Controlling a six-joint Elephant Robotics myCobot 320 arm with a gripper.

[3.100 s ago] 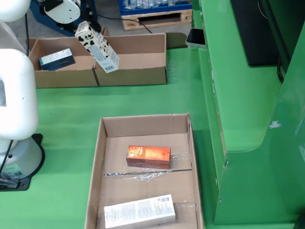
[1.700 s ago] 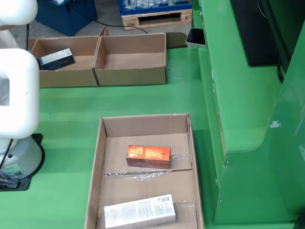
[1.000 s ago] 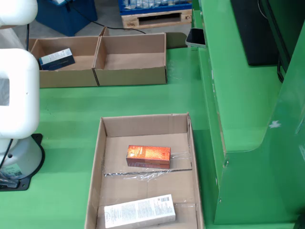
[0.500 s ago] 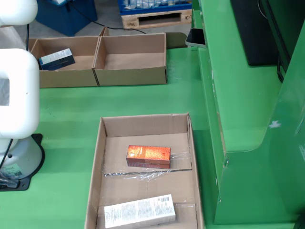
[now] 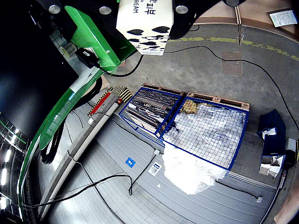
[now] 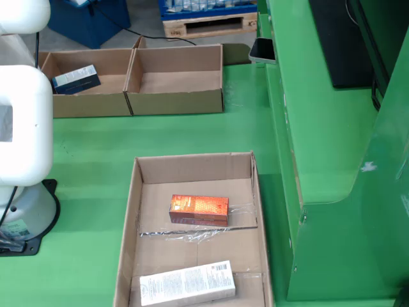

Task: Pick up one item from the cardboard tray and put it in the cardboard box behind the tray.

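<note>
In the view that rides on the gripper, my gripper (image 5: 145, 21) is shut on a white carton with black heart shapes (image 5: 145, 32), held at the top edge of the picture. Black fingers (image 5: 183, 18) flank the carton. In the still view from above, the cardboard tray (image 6: 128, 217) lies near the front and holds an orange box (image 6: 199, 208) and a long white box (image 6: 186, 283). Behind it stand two open cardboard boxes: the left box (image 6: 83, 102) holds a blue box (image 6: 75, 78), and the right box (image 6: 176, 101) shows a bare bottom. This view does not show the gripper.
The arm's white body and base (image 6: 22, 141) stand left of the tray. A green frame (image 6: 332, 166) rises on the right, with a phone (image 6: 262, 50) at its far end. The gripper view looks out over a blue wire cage (image 5: 201, 128) on the floor.
</note>
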